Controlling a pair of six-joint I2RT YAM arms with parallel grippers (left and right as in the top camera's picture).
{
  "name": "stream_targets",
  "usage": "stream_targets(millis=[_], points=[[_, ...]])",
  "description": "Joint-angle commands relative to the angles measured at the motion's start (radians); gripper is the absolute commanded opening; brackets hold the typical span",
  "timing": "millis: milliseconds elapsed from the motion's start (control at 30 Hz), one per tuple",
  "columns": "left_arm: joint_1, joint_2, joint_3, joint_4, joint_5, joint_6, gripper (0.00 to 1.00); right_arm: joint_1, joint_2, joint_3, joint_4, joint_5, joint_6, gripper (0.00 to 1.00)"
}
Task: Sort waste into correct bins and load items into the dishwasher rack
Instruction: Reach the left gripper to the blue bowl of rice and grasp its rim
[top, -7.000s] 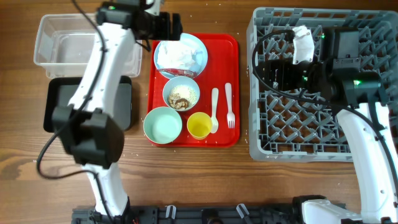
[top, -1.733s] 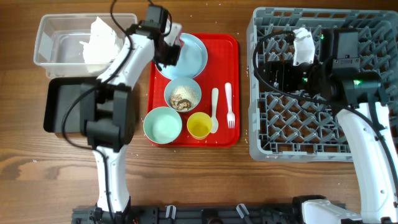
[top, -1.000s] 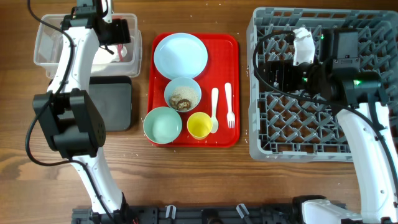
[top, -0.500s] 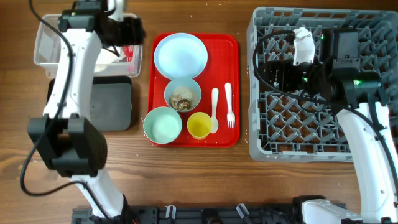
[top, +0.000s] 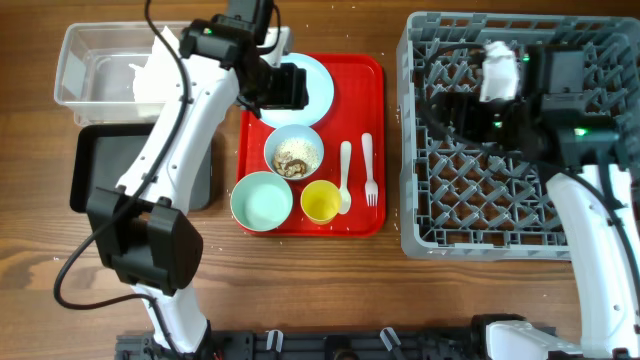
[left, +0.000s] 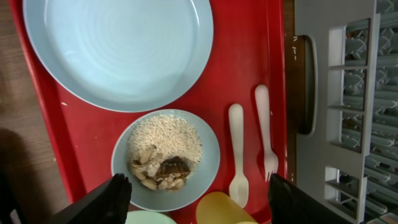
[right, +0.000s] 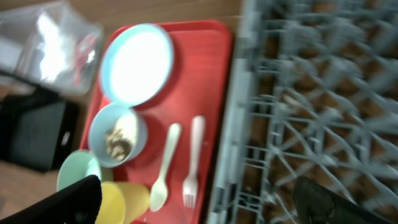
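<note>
Red tray (top: 360, 100), left jaws spread empty over pale blue plate (left: 118, 50), right jaws spread above grey rack (top: 480, 215)

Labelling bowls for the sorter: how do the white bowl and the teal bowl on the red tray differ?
Contents: the white bowl holds beige-brown food scraps; the teal bowl is empty. Size: the teal bowl looks slightly wider than the white bowl. Both stand upright on the red tray.
</note>
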Motion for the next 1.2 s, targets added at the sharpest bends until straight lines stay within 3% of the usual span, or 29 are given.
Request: stream_targets(millis=[0,267,1167], points=[[-0.019,0.016,-0.011,0.0,0.015,-0.044,0.72,-0.089,-0.07,0.02,-0.021,0.06,0.077,0.99],[-0.032,0.016,-0.073,0.02,0.015,-0.13,0.71,-0.215,-0.129,0.02,-0.103,0.113,0.076,1.0],[-0.204,0.016,-0.49,0.457,-0.162,-0.151,0.48,-0.215,-0.123,0.019,-0.111,0.126,0.08,1.0]])
